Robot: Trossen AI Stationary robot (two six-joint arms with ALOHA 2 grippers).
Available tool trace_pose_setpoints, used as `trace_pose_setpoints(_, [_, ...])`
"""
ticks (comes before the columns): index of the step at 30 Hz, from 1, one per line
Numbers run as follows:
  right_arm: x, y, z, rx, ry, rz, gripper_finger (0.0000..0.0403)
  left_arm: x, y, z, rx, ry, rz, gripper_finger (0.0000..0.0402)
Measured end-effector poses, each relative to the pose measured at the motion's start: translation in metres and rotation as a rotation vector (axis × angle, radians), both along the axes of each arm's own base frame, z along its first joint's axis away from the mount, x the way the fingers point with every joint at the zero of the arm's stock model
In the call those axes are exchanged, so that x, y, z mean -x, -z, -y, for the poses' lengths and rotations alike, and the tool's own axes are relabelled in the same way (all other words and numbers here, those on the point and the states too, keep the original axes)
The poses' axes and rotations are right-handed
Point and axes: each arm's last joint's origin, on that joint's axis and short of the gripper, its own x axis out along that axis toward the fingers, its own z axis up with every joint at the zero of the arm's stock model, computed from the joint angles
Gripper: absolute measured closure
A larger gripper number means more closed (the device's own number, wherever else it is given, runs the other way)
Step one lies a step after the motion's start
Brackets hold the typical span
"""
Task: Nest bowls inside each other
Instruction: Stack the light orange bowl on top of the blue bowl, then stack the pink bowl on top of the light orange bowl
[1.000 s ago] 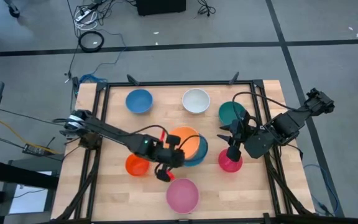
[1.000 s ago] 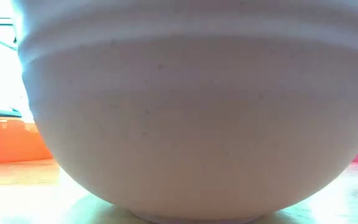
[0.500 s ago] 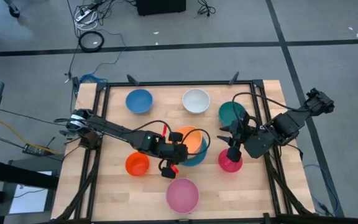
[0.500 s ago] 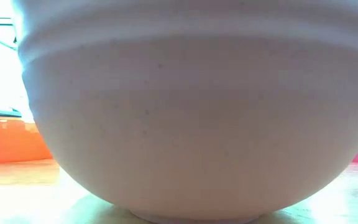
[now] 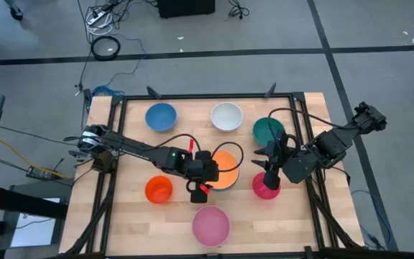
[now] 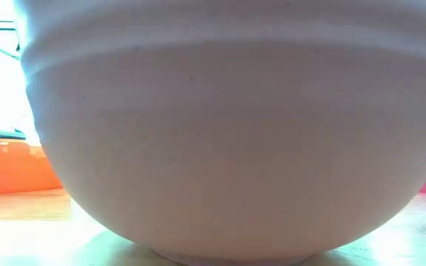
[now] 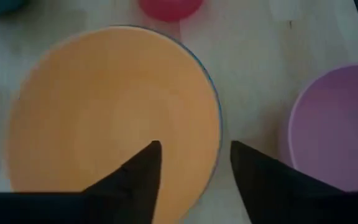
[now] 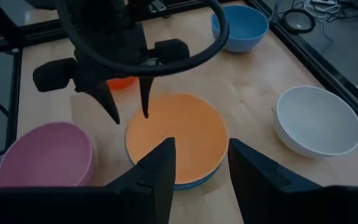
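near the middle of the table [image 5: 131,216], the orange bowl [image 5: 225,166] sits nested in a larger blue bowl [image 5: 230,184] whose rim shows only as a thin edge around it. the left gripper [image 5: 200,188] hangs over the near edge of this pair; in the left wrist view its fingers [image 7: 143,169] stand apart on either side of the rim with nothing pinched between them, so it looks like the orange bowl is let go and this nesting step is just about done.

the right gripper [image 5: 269,178] waits over the magenta bowl [image 5: 266,188] on the right side of the table, its fingers [image 8: 160,165] parted and empty.

six more bowls are loose in the high view: a mid-blue bowl [image 5: 160,117], a white bowl [image 5: 226,116] and a teal bowl [image 5: 268,130] along the far side, a small red-orange bowl [image 5: 158,191] to the left, the magenta one, and a pale pink bowl [image 5: 211,224] at the near edge, which fills the low view almost entirely.

judging from this, the next move calls for the left gripper to lift clear without dragging the orange bowl, then to go for the small red-orange bowl nearby, pinch it by the rim and set it down level inside the orange one. the magenta bowl under the right gripper looks like another fair candidate.
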Motion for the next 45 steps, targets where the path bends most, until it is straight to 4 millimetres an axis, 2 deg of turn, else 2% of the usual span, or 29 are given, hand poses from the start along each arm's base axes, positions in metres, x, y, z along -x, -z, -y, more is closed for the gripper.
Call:
trace_pose_setpoints(3, [0.000, 0.000, 0.000, 0.005, -0.018, -0.009, 0.0268, 0.003, -0.008, 0.002, -0.008, 0.029, 0.032, 0.0168])
trace_pose_setpoints(6, [-0.001, 0.001, -0.003, -0.018, -0.083, -0.033, 0.0268, 0.010, -0.030, 0.003, 0.005, 0.040, 0.083, 0.0155])
trace_pose_setpoints(8, [-0.004, 0.009, -0.007, -0.070, -0.169, -0.061, 0.0268, 0.023, -0.047, 0.000, -0.013, 0.015, 0.070, 0.0152])
trace_pose_setpoints(10, [-0.006, 0.023, -0.012, -0.127, -0.228, -0.110, 0.0268, 0.040, -0.064, -0.005, -0.061, -0.059, 0.046, 0.0152])
trace_pose_setpoints(13, [-0.010, 0.050, -0.016, -0.237, -0.191, -0.118, 0.0268, 0.068, -0.082, -0.011, -0.119, -0.177, 0.028, 0.0152])
trace_pose_setpoints(19, [-0.020, 0.100, -0.027, -0.587, -0.127, -0.060, 0.0268, 0.110, -0.099, -0.004, -0.119, -0.324, -0.010, 0.0152])
trace_pose_setpoints(24, [-0.025, 0.120, -0.037, -0.881, -0.150, 0.128, 0.0268, 0.125, -0.098, 0.010, -0.128, -0.364, -0.048, 0.0152])
trace_pose_setpoints(28, [-0.019, 0.136, -0.042, -0.985, -0.109, 0.119, 0.0268, 0.131, -0.093, 0.021, -0.135, -0.360, -0.050, 0.0152])
trace_pose_setpoints(32, [-0.028, 0.154, -0.056, -0.988, -0.087, 0.096, 0.0268, 0.135, -0.083, 0.029, -0.154, -0.366, -0.056, 0.0152])
trace_pose_setpoints(38, [-0.062, 0.187, -0.078, -0.977, -0.095, 0.095, 0.0268, 0.140, -0.064, 0.036, -0.181, -0.382, -0.072, 0.0152])
trace_pose_setpoints(43, [-0.083, 0.213, -0.083, -0.925, -0.086, 0.019, 0.0268, 0.144, -0.053, 0.041, -0.182, -0.411, -0.081, 0.0152])
trace_pose_setpoints(45, [-0.088, 0.217, -0.083, -0.911, -0.086, 0.019, 0.0268, 0.145, -0.050, 0.041, -0.181, -0.417, -0.085, 0.0152])
